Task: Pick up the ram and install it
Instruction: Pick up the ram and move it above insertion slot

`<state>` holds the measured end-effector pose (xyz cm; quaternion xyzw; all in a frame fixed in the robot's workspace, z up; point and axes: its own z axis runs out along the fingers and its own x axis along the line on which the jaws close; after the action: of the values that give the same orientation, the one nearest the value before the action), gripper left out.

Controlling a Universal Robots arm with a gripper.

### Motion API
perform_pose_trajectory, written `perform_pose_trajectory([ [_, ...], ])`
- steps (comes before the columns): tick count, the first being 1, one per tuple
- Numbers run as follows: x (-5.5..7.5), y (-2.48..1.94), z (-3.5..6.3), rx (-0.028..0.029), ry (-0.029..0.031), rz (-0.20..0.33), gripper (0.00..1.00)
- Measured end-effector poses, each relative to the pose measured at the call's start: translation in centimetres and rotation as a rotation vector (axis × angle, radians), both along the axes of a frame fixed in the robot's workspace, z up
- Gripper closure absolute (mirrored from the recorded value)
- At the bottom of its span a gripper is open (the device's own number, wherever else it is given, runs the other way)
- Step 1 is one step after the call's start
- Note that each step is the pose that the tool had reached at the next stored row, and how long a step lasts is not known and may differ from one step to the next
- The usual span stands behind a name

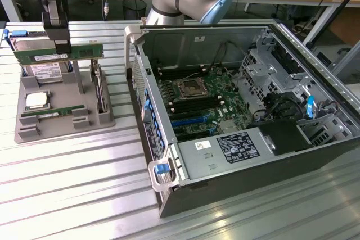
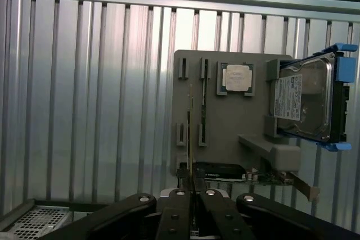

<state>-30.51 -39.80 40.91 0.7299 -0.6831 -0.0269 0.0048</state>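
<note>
Pick-up looks done, install remains: the gripper point(image 1: 58, 44) has its jaws clamped on the ram point(image 1: 62, 54), seemingly held well above the gray tray point(image 1: 56, 130), at ten o'clock from the motherboard point(image 1: 197, 96) in the open computer case point(image 1: 225, 189).

The gripper point(image 1: 59, 44) points straight down — jaws clamped on the ram point(image 1: 84, 52).

Green ram point(image 1: 79, 53) clamped in jaws, above grey tray point(image 1: 62, 126), open computer case point(image 1: 180, 40) alongside
</note>
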Motion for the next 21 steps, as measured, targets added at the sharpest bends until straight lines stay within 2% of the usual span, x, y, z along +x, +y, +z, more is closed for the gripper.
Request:
perform_pose_trajectory([
  [14,1.9,0.00,0.00,0.0000,0.0000,0.000,0.87],
  [21,3.3,0.00,0.00,0.0000,0.0001,0.000,0.87],
])
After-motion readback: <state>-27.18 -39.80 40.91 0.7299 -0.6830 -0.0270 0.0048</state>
